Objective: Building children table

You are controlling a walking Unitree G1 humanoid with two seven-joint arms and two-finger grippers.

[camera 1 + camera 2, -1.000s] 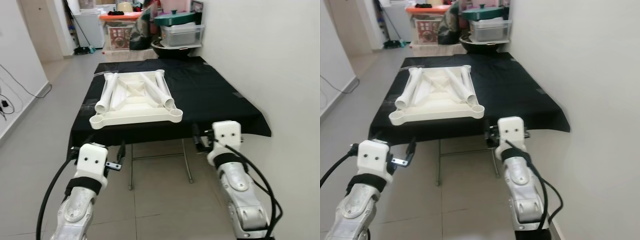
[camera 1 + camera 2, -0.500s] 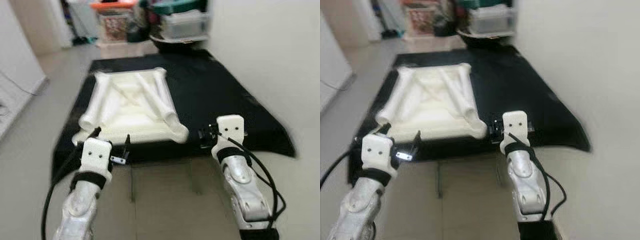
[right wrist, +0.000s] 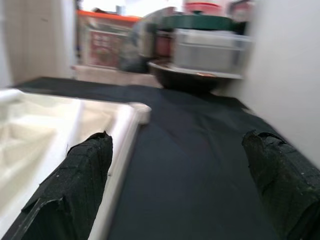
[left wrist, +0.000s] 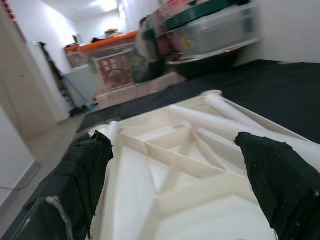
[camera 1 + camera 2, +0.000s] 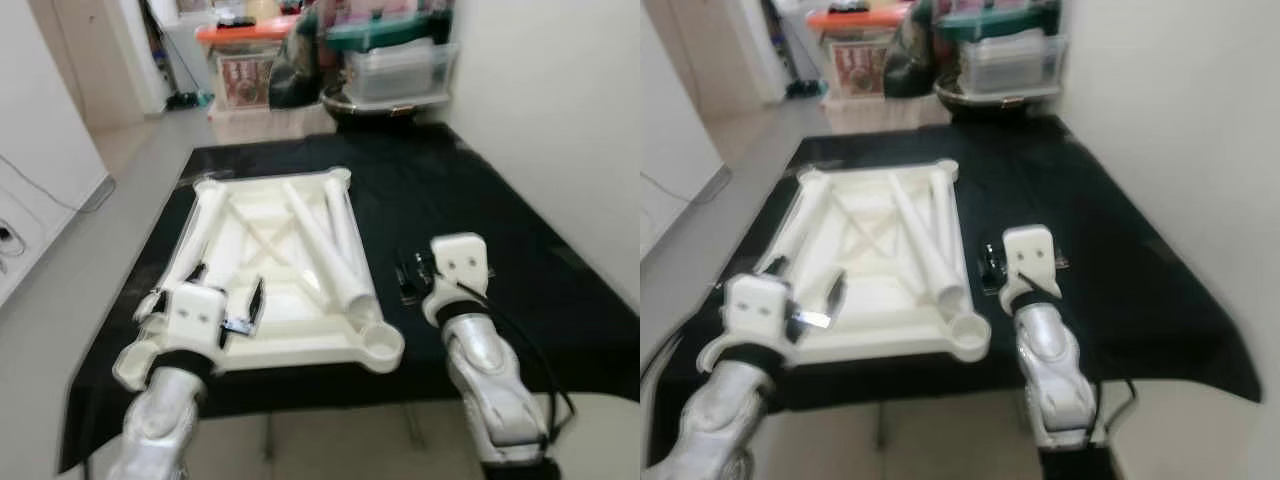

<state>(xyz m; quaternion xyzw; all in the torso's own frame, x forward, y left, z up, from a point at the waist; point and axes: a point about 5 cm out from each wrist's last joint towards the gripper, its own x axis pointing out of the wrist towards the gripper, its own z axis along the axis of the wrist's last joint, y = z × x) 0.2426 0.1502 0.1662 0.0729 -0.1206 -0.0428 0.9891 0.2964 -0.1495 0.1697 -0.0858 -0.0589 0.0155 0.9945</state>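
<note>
An upside-down white plastic tabletop (image 5: 290, 325) lies on a table draped in black cloth (image 5: 480, 240). Loose white tube legs rest on it, one long tube (image 5: 330, 250) along its right side and another (image 5: 195, 235) along its left. My left gripper (image 5: 226, 288) hovers open over the tabletop's near left part; in the left wrist view its fingers (image 4: 85, 175) stand wide apart above the ribbed underside (image 4: 165, 190). My right gripper (image 5: 410, 278) is open over bare cloth just right of the tabletop, whose edge (image 3: 120, 130) lies beside one finger (image 3: 75, 185).
Behind the table's far end stand a clear box with a green lid (image 5: 400, 65), a black bowl (image 5: 385, 100) and an orange-topped bin (image 5: 245, 60). A white wall (image 5: 560, 120) runs close along the right. Tiled floor with a cable (image 5: 40, 190) lies left.
The camera has come closer to the table and now looks down on it. Both grippers, earlier below the front edge, now hang over the table surface.
</note>
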